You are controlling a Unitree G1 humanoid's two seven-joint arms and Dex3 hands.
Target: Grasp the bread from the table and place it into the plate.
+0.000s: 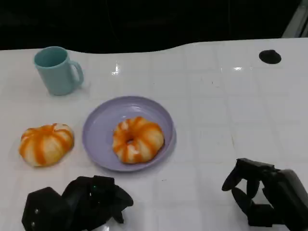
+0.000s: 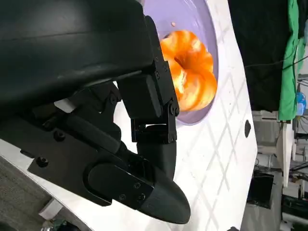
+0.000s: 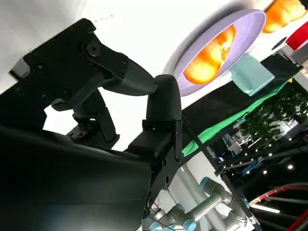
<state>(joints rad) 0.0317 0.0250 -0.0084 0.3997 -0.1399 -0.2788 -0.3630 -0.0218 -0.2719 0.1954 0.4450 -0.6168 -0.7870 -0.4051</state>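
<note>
Head view: left hand (image 1: 79, 204) low near plate (image 1: 96, 130), fingers curled, empty; right hand (image 1: 262, 195) fingers together, empty.

The left hand (image 1: 79, 204) and right hand (image 1: 262, 195) hover low at the near edge, both empty, fingers loosely curled.

Bright overhead light glares off the white table (image 1: 216, 120); wrist views overexposed.
</note>
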